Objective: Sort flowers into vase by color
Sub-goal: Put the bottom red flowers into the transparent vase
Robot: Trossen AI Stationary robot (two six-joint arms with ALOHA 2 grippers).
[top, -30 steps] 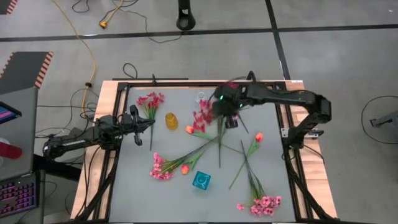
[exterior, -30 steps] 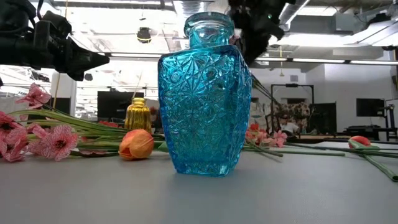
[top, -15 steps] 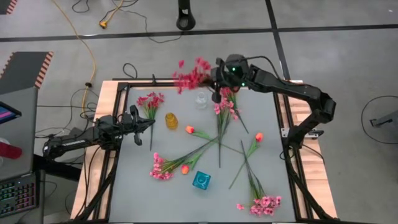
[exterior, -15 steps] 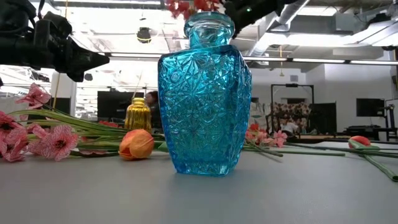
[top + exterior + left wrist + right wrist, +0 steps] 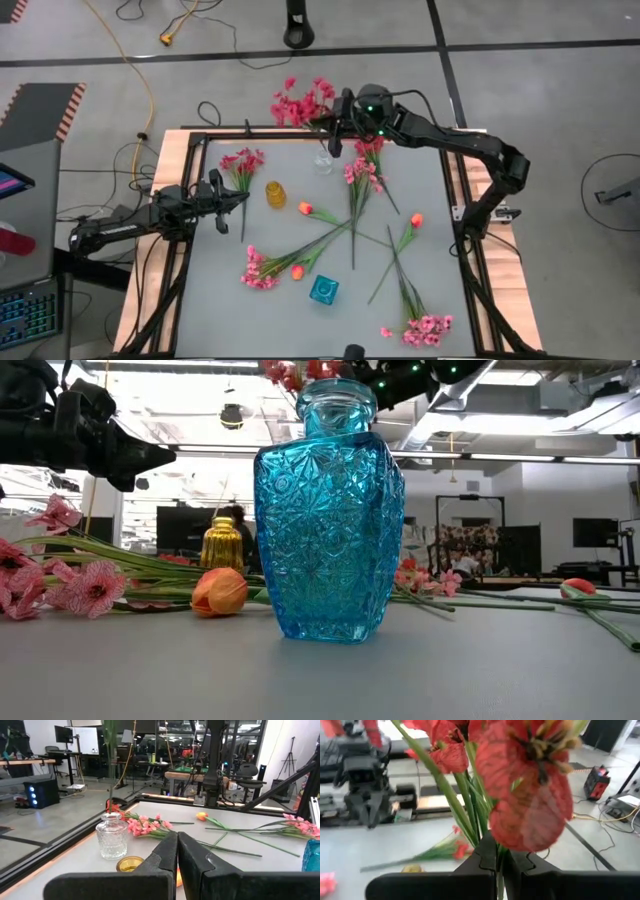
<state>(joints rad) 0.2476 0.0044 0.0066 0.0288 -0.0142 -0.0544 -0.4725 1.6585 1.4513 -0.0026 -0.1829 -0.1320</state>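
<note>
High view: right gripper [image 5: 335, 135], jaws clamped on dark-red spray [image 5: 300, 103] (blossoms now farther beyond the table edge).

Place: robotics lab
Evidence: framed test table [image 5: 196, 140], taped concrete floor [image 5: 520, 45], monitors on desks [image 5: 64, 733], tripod [image 5: 291, 751]

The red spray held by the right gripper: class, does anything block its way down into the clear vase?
Nothing visible does. The right gripper holds the red spray above the clear vase, whose mouth looks open; the pink flowers lie beside it.
</note>
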